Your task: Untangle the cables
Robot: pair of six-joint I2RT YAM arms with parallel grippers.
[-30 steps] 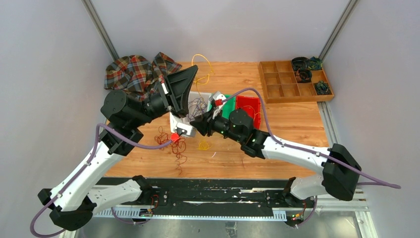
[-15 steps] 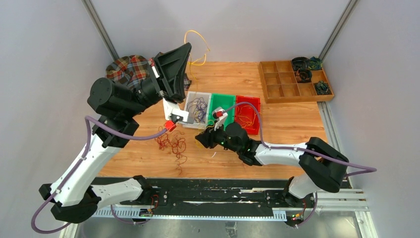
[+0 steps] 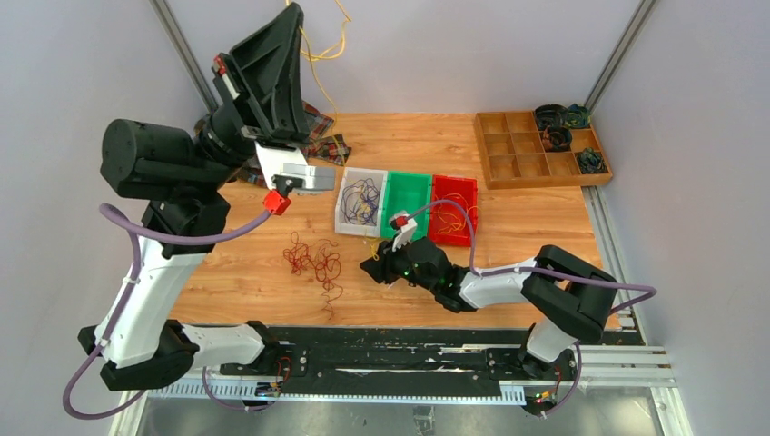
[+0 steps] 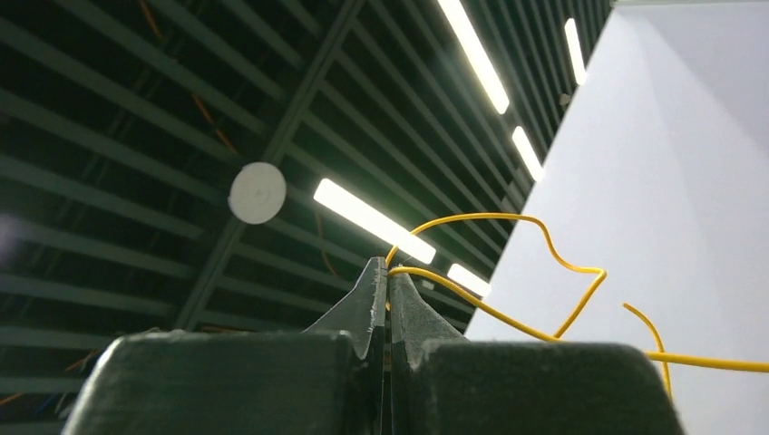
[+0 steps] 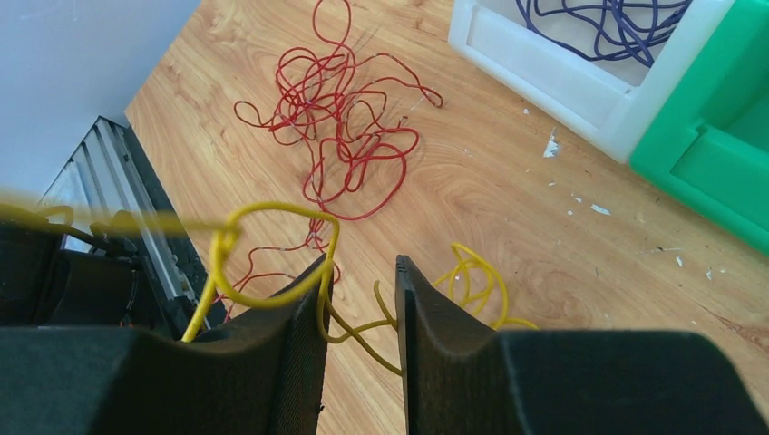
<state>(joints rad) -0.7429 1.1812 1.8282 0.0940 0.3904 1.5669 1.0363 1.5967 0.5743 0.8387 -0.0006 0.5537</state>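
My left gripper [image 4: 388,272] is raised high toward the back wall [image 3: 295,11] and is shut on a thin yellow cable [image 4: 544,249]. That cable hangs down behind the arm [image 3: 318,64]. My right gripper [image 5: 360,263] is low over the table [image 3: 370,268], jaws apart. Yellow cable loops [image 5: 272,213] drape over its left finger and run loosely through the gap, with more yellow coils [image 5: 476,272] on the wood beyond. A dark red cable tangle [image 3: 313,259] [image 5: 349,136] lies to the left of it. Purple cable [image 3: 361,195] [image 5: 608,18] sits in the white bin [image 3: 342,222].
Green bin [image 3: 406,202] and red bin [image 3: 454,186] stand beside the white one; the red bin holds some thin wires. A wooden divided tray [image 3: 536,150] is at the back right. A plaid cloth [image 3: 322,141] lies at the back left behind the left arm.
The left arm has swung up and to the left, lifting the yellow cable high. The right gripper has dropped nearer to the table and drawn back toward the near edge.
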